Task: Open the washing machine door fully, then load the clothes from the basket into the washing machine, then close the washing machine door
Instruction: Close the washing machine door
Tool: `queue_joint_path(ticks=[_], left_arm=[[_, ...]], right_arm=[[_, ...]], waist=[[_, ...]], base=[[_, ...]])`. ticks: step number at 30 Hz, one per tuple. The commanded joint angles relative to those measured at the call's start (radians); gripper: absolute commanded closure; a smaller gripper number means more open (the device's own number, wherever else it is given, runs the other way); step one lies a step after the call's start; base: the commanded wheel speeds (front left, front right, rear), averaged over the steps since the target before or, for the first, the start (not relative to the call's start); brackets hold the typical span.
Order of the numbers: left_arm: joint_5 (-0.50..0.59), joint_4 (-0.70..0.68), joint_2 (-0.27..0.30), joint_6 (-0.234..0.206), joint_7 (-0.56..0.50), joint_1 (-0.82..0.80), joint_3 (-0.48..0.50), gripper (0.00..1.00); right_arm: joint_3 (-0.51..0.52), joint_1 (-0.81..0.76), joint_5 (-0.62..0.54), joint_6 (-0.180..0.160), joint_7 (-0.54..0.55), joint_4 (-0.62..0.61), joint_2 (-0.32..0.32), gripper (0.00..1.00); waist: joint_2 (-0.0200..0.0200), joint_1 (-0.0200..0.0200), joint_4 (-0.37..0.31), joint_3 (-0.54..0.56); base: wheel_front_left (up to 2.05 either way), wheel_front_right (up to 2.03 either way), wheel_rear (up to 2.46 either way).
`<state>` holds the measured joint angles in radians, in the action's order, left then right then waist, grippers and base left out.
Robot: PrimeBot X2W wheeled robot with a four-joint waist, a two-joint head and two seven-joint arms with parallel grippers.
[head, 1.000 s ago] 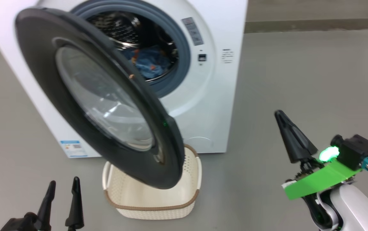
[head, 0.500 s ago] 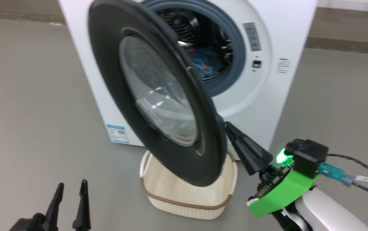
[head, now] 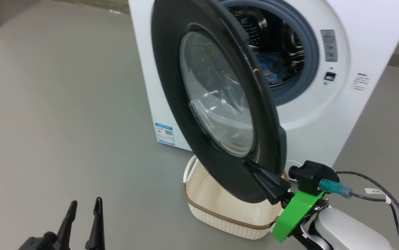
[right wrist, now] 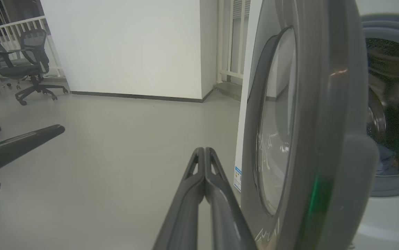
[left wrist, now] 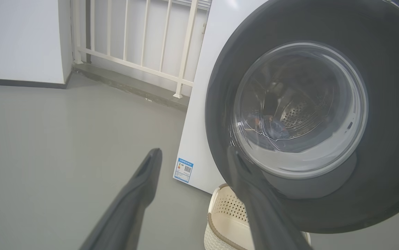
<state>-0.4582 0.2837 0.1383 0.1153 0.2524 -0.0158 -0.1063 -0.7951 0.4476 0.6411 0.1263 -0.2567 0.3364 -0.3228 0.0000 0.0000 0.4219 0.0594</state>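
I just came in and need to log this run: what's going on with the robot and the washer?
The robot's right end effector, shut and empty, is at the lower outer rim of the half-open washing machine door; contact is hard to tell. Blue clothes lie in the drum, and the visible part of the basket under the door holds nothing. The left end effector hangs open, apart from everything.

The right tool is a pair of long, tapering matte-black fingers. Behind it, a bright green plastic bracket carries a boxy black camera with a teal plug and a thin black cable bearing a white tag. The forearm shell is glossy white. The left tool has matching slim black fingers.
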Motion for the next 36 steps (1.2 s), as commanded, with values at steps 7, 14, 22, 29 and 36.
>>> queue_joint_path(ticks=[7,14,22,29,36], left_arm=[[-0.007,-0.019,0.012,0.009,0.008,-0.019,0.03,0.0],[-0.005,-0.023,0.015,0.008,0.008,-0.027,0.028,0.0],[-0.004,-0.03,0.002,0.008,0.009,-0.042,0.019,0.0],[0.004,-0.045,-0.014,0.008,0.009,-0.06,0.015,0.0],[0.017,-0.069,-0.032,0.008,0.009,-0.084,0.013,0.0]], right_arm=[[0.018,0.028,0.053,0.004,-0.005,0.061,-0.015,1.0],[0.031,0.039,0.051,0.004,-0.005,0.098,-0.026,1.0],[0.042,0.086,0.058,0.004,-0.005,0.129,-0.068,1.0],[0.113,0.13,0.069,0.004,-0.005,0.14,-0.125,1.0],[0.174,0.196,0.068,0.004,-0.005,0.134,-0.19,1.0]], waist=[[0.0,0.0,0.044,-0.012],[0.0,0.0,0.037,-0.029],[0.0,0.0,0.024,-0.087],[0.0,0.0,0.017,-0.153],[0.0,0.0,0.017,-0.244]], base=[[0.0,0.0,0.0],[0.0,0.0,0.0],[0.0,0.0,0.0],[0.0,0.0,0.0],[0.0,0.0,0.0]])
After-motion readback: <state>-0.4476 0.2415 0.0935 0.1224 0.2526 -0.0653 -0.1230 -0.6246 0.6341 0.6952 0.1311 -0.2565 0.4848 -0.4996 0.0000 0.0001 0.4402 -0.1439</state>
